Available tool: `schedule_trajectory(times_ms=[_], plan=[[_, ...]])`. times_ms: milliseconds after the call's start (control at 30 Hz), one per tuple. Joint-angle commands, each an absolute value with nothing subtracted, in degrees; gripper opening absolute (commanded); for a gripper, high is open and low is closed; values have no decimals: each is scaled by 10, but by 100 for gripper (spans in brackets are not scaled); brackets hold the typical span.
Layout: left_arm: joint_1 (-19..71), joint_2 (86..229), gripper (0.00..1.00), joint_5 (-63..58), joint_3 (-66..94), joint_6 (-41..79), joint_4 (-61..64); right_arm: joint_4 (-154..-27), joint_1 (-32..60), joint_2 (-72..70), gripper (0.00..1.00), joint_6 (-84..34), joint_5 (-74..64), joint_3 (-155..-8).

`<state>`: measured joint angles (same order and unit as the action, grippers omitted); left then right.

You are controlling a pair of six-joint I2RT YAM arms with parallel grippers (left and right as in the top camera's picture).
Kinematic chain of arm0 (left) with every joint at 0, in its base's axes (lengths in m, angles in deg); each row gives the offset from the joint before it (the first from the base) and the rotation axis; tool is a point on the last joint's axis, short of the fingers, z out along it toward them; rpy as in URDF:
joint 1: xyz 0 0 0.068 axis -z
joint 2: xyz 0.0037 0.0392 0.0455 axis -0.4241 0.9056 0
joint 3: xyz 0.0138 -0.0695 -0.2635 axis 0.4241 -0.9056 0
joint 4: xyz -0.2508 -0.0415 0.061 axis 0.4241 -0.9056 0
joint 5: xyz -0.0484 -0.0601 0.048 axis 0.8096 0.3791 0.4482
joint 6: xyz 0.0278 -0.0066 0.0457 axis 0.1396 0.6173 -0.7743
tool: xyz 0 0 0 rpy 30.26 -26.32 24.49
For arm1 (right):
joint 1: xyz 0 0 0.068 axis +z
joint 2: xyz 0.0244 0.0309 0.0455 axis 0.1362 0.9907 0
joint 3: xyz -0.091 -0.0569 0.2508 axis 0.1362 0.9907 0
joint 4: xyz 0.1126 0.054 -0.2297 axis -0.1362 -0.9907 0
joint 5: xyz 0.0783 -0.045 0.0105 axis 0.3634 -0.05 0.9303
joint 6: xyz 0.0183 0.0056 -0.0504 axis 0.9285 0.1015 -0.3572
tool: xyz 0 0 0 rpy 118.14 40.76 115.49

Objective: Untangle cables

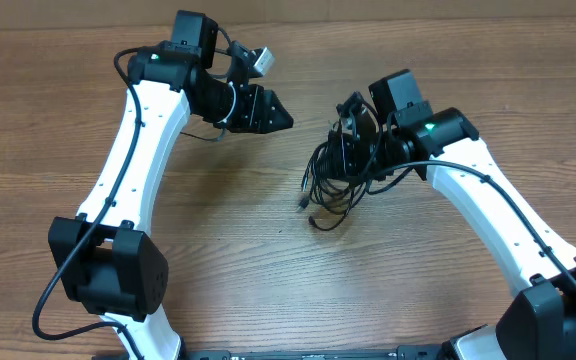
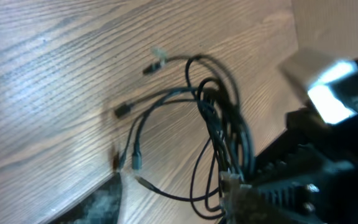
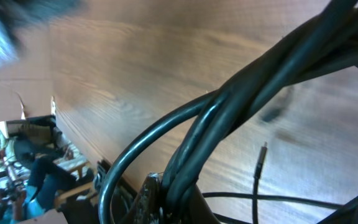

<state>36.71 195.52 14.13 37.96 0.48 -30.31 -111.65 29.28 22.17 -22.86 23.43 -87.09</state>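
Treat cables (image 1: 328,185), clamped as a bundle in right gripper (image 1: 353,150) and trailing onto table (image 1: 268,270) centre, as light, limp and snag-prone; take hold at a loose plug end (image 2: 122,111) with left gripper (image 1: 273,112), standing well apart, open.

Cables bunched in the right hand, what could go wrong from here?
The right hand is shut on several strands of the cables at once, so pulling may tighten the tangle rather than loosen it. The loose plug ends near the table could catch in the loops. The left hand is open and apart from the bundle, so nothing steadies it.
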Motion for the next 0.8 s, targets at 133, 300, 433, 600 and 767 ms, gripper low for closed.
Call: schedule_trajectory(times_ms=[133,300,433,600,767], plan=[[381,1948,68,222,383,37,-285,-1105,312,205,4,-261,103,-920],[389,1948,71,220,383,45,-282,-1101,330,205,4,-285,58,-920],[399,1954,72,192,383,80,-267,-1096,337,205,4,-291,58,-920],[419,1978,72,192,383,86,-248,-1092,337,205,4,-290,60,-920],[433,2021,65,208,383,102,-215,-1092,337,205,4,-291,62,-920]])
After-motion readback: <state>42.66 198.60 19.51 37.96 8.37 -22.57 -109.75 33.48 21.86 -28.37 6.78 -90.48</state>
